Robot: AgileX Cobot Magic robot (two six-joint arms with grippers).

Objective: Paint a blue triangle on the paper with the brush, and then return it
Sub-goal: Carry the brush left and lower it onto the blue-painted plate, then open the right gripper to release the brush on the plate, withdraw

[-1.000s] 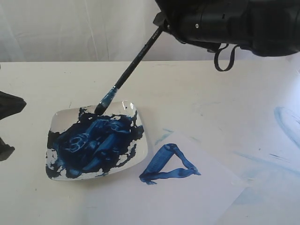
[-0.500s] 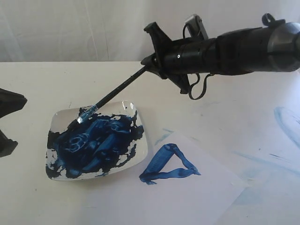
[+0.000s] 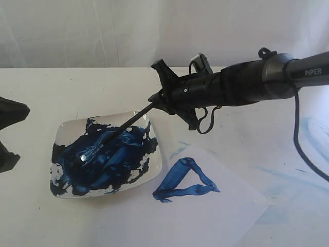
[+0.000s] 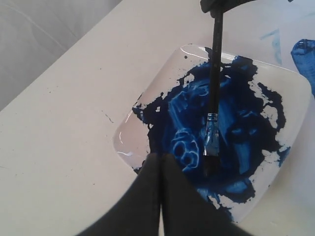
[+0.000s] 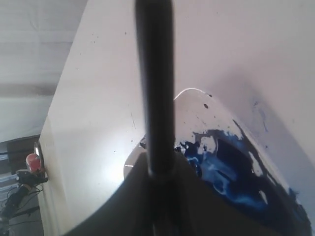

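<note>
The right gripper [image 3: 157,100] pinches the handle end of the brush [image 3: 118,131], its bristle tip resting in the paint-smeared white dish [image 3: 66,128], beside the blue triangle [image 3: 185,183] on the paper [image 3: 205,221].

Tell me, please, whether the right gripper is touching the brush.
Touching. The exterior view shows the brush handle clamped in the right gripper, its tip down in the dish.

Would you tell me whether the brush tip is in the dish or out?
In: the brush dips into paint in the dish, held by the right gripper.
</note>
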